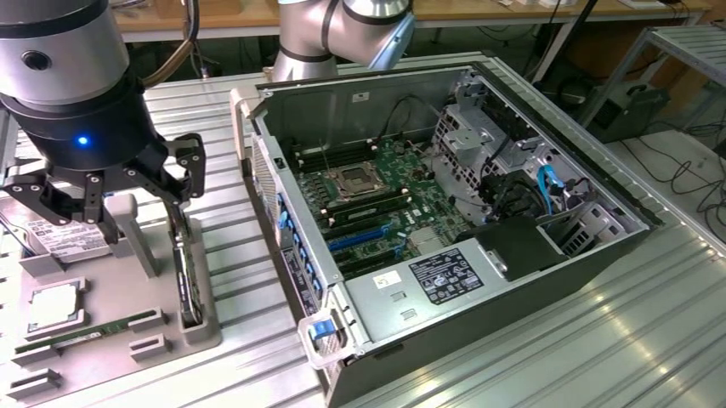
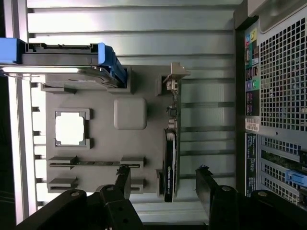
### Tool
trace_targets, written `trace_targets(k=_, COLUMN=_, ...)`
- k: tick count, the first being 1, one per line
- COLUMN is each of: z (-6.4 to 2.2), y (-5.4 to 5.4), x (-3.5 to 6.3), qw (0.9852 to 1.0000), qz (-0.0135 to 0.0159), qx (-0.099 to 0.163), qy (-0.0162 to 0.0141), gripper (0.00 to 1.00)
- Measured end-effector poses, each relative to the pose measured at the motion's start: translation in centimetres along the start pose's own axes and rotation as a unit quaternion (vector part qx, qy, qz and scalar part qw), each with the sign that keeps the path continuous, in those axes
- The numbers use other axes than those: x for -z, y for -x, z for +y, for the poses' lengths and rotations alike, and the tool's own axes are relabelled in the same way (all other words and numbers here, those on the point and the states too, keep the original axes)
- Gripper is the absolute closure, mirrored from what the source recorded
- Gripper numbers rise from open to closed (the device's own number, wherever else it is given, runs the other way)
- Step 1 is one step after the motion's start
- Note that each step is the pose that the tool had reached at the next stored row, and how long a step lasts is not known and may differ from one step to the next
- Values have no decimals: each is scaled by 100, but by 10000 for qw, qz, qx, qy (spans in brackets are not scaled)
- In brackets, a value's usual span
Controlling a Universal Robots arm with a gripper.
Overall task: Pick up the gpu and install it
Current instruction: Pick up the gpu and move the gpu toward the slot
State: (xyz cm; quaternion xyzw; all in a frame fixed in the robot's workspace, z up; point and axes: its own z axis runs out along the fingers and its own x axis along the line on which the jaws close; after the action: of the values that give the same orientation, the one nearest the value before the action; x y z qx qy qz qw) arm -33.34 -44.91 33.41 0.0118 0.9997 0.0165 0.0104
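Spread wide and holding nothing, the gripper [image 2: 164, 168] hovers straight over the gpu [image 2: 170, 155], which stands on edge in the grey holder tray [image 2: 144, 143], below and between the two fingertips, its long axis running square to the line on which the jaws close.

One grey tray [image 2: 103, 103] lies on one counter [image 1: 567, 340]; on the tray stand one gpu [image 2: 170, 163], one hard drive [image 2: 57, 60] and one memory stick; on the tray lies one processor chip [image 1: 53, 308]; just beside the tray sits one open computer case [image 1: 352, 102].
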Motion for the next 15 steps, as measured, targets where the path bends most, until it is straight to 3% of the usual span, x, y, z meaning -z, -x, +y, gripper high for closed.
trace_targets(k=15, z=-1, y=2, x=-89, qw=10000, qz=0, qx=0, qy=-6, gripper=34)
